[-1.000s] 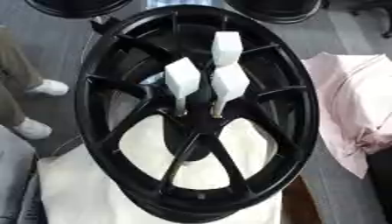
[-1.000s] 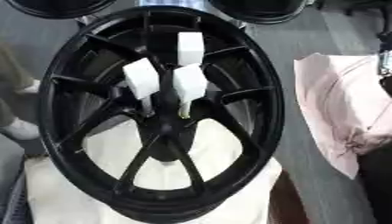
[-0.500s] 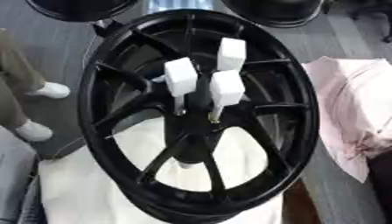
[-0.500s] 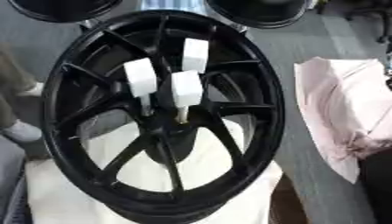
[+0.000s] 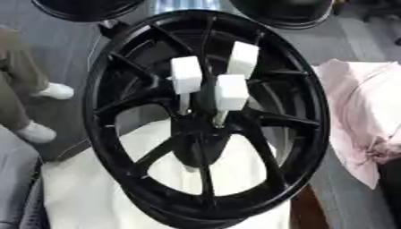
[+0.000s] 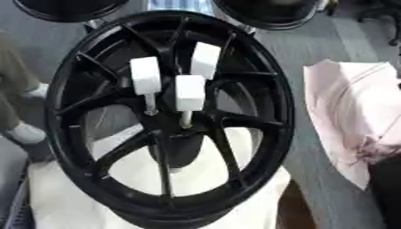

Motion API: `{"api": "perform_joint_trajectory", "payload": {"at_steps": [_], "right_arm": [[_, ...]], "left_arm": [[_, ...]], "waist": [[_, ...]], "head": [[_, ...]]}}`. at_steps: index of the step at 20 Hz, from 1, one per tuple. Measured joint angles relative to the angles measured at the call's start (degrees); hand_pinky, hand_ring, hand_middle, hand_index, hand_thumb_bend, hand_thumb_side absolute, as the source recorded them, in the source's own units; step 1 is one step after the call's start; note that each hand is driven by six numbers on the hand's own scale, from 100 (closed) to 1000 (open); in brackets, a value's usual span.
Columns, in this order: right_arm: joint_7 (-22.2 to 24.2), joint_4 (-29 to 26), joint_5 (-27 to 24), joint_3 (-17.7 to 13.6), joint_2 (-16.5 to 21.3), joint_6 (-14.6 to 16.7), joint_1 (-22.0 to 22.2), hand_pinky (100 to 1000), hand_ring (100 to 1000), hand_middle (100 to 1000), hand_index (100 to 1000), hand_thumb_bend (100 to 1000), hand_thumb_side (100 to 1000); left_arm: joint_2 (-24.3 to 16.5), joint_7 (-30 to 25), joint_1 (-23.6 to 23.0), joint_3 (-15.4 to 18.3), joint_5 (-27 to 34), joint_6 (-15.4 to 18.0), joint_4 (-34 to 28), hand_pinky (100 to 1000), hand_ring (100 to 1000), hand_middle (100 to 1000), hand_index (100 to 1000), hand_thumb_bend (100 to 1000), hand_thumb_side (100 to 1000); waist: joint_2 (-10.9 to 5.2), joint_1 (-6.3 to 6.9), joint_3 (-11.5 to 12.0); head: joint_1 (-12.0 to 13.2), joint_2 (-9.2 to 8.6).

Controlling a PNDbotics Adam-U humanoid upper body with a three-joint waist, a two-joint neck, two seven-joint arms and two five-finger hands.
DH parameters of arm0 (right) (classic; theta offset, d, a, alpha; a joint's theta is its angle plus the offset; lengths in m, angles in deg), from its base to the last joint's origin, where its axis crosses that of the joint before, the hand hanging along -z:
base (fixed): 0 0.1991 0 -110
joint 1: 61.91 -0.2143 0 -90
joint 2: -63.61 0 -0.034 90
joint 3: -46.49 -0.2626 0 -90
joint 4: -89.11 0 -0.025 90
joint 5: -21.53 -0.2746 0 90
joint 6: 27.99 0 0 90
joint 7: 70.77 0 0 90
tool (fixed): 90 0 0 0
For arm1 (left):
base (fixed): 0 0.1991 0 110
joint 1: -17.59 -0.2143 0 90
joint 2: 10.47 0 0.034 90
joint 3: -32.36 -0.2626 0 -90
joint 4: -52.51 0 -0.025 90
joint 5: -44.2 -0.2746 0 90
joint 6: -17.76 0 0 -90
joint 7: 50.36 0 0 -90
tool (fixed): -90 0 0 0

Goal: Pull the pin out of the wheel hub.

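White cloth (image 5: 94, 192) lying at the near left, pink cloth (image 5: 364, 112) bunching at the right, two dark round things (image 5: 86, 6) showing at the far edge, grey floor (image 5: 47, 49) showing behind

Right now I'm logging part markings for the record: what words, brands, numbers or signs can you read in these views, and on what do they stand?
None can be read.
Black wheel: no lettering or logo shows on its rim, spokes or hub.
Three white-handled pins in the hub: plain white, no marks.
Cream cloth under the wheel: plain.
Pink cloth to the right: plain.
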Motion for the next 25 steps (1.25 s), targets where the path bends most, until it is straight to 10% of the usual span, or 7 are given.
{"api": "perform_joint_trajectory", "payload": {"at_steps": [2,4,8,9,11,18,25], "right_arm": [[0.0,0.0,0.0,0.0,0.0,0.0,0.0,694,679,577,672,100,219],[0.0,0.0,0.0,0.0,0.0,0.0,0.0,694,678,576,672,100,220],[0.0,0.0,-0.1,0.0,0.0,0.0,0.0,694,678,575,672,100,217],[0.0,0.0,-0.1,0.1,0.0,0.0,0.0,694,678,576,672,100,215],[0.0,0.0,-0.2,0.2,0.1,0.0,0.0,694,678,575,672,100,213],[-0.2,0.0,-0.6,0.4,0.5,0.2,-0.2,694,677,575,672,100,208],[-0.2,0.0,-1.5,0.7,0.5,0.3,-0.8,694,677,575,672,100,211]], "left_arm": [[0.0,-0.1,0.0,0.0,-0.2,1.0,0.0,716,752,703,862,152,1000],[0.0,0.4,0.2,0.0,0.3,1.2,0.3,719,768,727,873,398,1000],[0.0,2.2,0.4,0.0,3.2,0.2,0.4,653,718,667,805,100,968],[0.0,3.1,0.5,0.1,4.6,0.4,0.3,562,626,582,758,100,746],[0.1,6.1,0.8,0.3,9.7,2.4,-0.3,477,541,497,690,100,679],[2.5,16.6,2.0,-0.2,43.4,21.4,-1.7,502,568,522,713,174,737],[10.2,13.7,3.4,-1.1,55.8,21.3,-0.7,512,581,534,728,235,833]], "waist": [[0.0,0.0,0.0],[0.0,0.0,0.0],[-0.01,0.0,0.3],[-0.04,-0.01,0.3],[-0.12,-0.02,0.3],[-0.17,-0.23,0.5],[-0.2,-0.89,0.4]], "head": [[0.0,-0.02],[0.0,-0.11],[0.2,-0.16],[0.2,-0.16],[0.3,-0.18],[0.5,-0.24],[0.7,-0.45]]}}
